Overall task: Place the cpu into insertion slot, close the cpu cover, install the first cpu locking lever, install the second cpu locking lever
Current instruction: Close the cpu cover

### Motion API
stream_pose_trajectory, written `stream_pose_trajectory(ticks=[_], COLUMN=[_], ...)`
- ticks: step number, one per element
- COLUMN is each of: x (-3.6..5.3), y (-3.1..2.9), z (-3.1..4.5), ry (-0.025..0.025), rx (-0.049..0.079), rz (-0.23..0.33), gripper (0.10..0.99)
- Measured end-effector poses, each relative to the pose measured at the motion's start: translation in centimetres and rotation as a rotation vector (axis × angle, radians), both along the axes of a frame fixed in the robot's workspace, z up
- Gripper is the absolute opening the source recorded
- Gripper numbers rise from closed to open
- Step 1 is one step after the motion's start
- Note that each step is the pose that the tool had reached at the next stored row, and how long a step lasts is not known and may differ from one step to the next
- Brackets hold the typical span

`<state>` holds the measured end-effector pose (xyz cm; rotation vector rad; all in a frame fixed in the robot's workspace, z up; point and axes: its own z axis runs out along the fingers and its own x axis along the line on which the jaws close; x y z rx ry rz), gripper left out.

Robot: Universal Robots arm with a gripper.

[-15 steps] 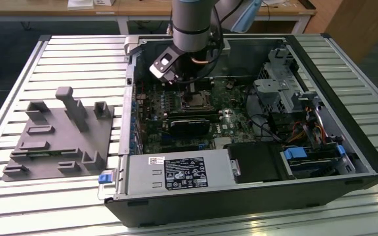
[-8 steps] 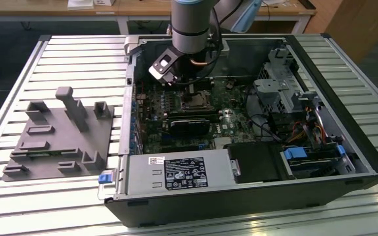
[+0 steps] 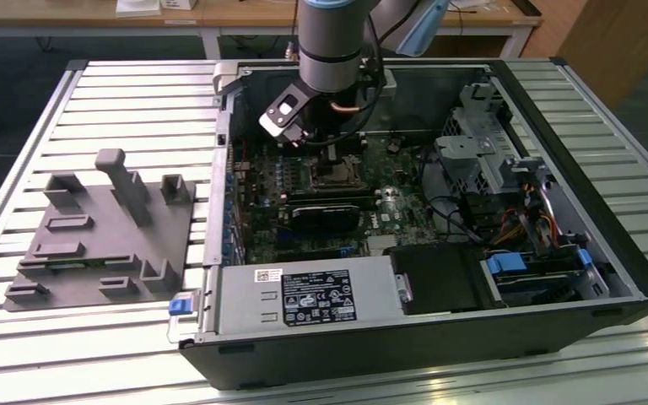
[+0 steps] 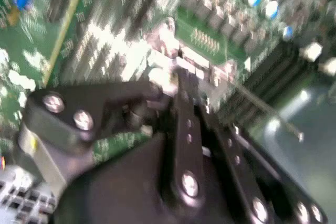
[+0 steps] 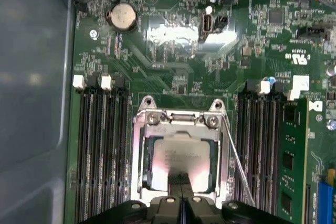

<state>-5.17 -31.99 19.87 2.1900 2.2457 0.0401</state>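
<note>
The cpu [image 5: 181, 157], a dull silver square, lies in the insertion slot [image 5: 147, 177] on the green board. The silver cpu cover [image 5: 140, 153] lies flat around it, and the chip shows through its window. My gripper [image 5: 182, 184] is shut, with its black fingertips [image 5: 176, 183] together over the cpu's near edge. In the second wrist view the gripper [image 4: 177, 85] points down at the socket's metal frame. A thin wire locking lever [image 5: 237, 163] slants out beside the cover, away from its edge. In the exterior view the arm stands over the socket [image 3: 332, 175] inside the open computer case.
Black memory slots [image 5: 102, 150] flank the socket, with a memory stick [image 5: 292, 166] on one side and a coin battery [image 5: 122, 17] beyond. A grey fixture block [image 3: 99, 228] sits on the exterior view's left. The power supply [image 3: 301, 299], a black card [image 3: 326, 215] and a drive cage [image 3: 482, 156] crowd the case.
</note>
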Motion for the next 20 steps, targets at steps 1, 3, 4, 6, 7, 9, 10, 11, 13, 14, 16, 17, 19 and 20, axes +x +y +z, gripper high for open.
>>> stream_pose_trajectory(ticks=[1, 3, 4, 6, 7, 9, 10, 11, 13, 14, 16, 17, 19, 20], x=[0.03, 0.06, 0.05, 0.04, 0.04, 0.07, 0.14, 0.23, 0.46, 0.60, 0.87, 1.00, 1.18, 1.24], y=[0.01, 0.05, 0.04, 0.03, 0.03, 0.03, 0.02, 0.03, 0.03, 0.03, 0.02, 0.02, 0.02, 0.02], z=[0.00, 0.18, 0.43, 1.03, 1.16, 1.15, 1.16, 1.16, 1.16, 1.16, 1.16, 1.16, 1.16, 1.16], ry=[-0.0001, -0.0012, -0.0005, -0.0002, -0.0001, -0.0002, -0.0001, -0.0001, 0.0000, -0.0001, 0.0000, 0.0001, 0.0000, 0.0000], rx=[0.000, 0.002, 0.001, 0.000, 0.000, 0.000, 0.000, 0.000, 0.000, 0.000, 0.000, 0.000, 0.000, 0.000], rz=[0.000, 0.000, 0.000, 0.000, 0.000, 0.000, 0.000, 0.000, 0.000, 0.000, 0.000, 0.000, 0.000, 0.000], gripper=[0.106, 0.106, 0.106, 0.106, 0.106, 0.106, 0.106, 0.106, 0.106, 0.106, 0.106, 0.106, 0.106, 0.106])
